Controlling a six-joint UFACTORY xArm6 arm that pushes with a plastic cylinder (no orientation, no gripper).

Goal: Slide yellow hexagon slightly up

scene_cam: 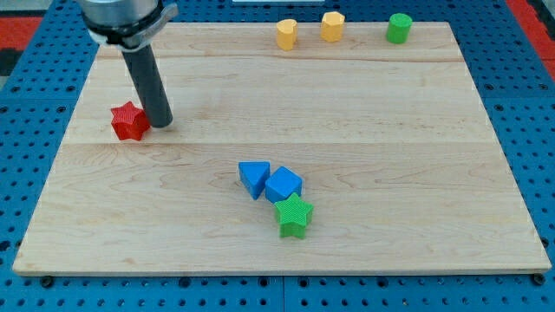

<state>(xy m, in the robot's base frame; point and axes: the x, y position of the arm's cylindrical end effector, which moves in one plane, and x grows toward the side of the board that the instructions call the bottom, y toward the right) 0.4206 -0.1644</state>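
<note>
The yellow hexagon [332,26] stands near the board's top edge, right of centre. A second yellow block [287,34], rounder in shape, stands just to its left. My tip [160,122] rests on the board at the view's left, touching or nearly touching the right side of a red star [129,120]. The tip is far to the left of and below the yellow hexagon.
A green cylinder [399,28] stands near the top edge, right of the hexagon. A blue triangle [253,178], a blue cube [284,185] and a green star [294,215] cluster at the lower middle of the wooden board [416,173].
</note>
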